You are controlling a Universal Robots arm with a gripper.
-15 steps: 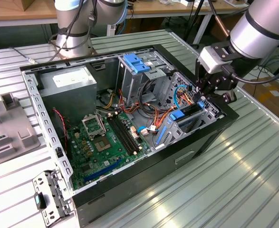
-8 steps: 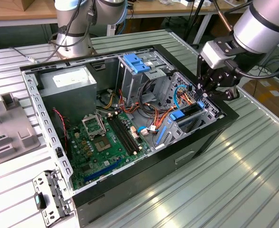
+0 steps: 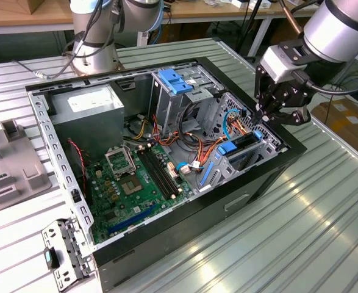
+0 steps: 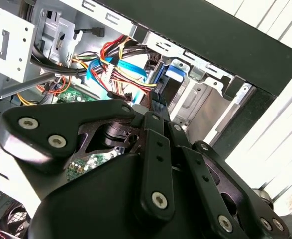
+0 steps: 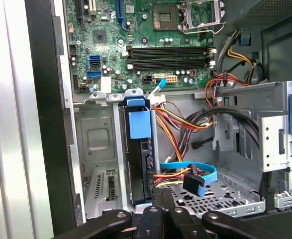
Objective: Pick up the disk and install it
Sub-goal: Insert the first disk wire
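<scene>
Sitting edgewise in bay: disk (image 5: 137, 164).

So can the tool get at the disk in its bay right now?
Probably yes. The tool hangs just above the disk, which stands on edge in the bay with its top edge exposed. The cables run beside it, not across it.

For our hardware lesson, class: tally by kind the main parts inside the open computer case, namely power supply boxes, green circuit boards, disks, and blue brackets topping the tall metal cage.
power supply box: 1
green circuit board: 1
disk: 1
blue bracket: 1
Total: 4
</scene>
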